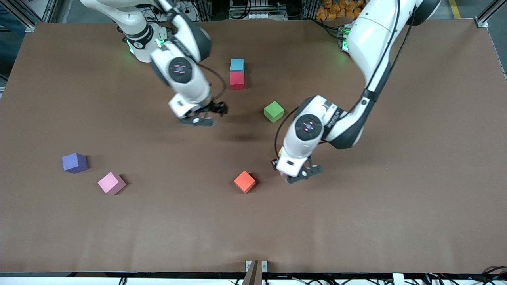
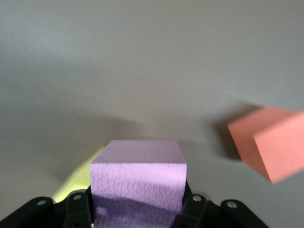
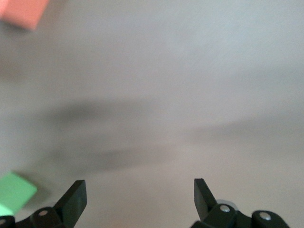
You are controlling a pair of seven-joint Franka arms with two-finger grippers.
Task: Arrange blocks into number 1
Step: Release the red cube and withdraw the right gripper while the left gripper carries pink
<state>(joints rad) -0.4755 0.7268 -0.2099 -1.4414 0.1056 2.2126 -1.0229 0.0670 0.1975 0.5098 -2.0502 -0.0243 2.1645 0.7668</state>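
We read no writing or label on the blocks here. We see the brown table (image 1: 396, 221) spread under both arms. The left gripper (image 1: 295, 174) hangs low just beside the orange cube (image 1: 244, 181), its fingers (image 2: 78, 209) pinching a pink block (image 2: 137, 178), with a sliver of yellow block (image 2: 71, 183) showing beneath it. The right gripper (image 1: 202, 116) hovers over bare table near the middle, its fingers (image 3: 73, 197) spread wide with nothing between them. The light blue block (image 1: 237, 64) and the red block (image 1: 237, 80) sit touching in a short line near the robots' bases, the red one nearer the front camera. The green block (image 1: 273, 111) stands apart from that pair, tilted askew. Another pink block (image 1: 111, 183) and the purple cube (image 1: 74, 162) lie toward the right arm's end
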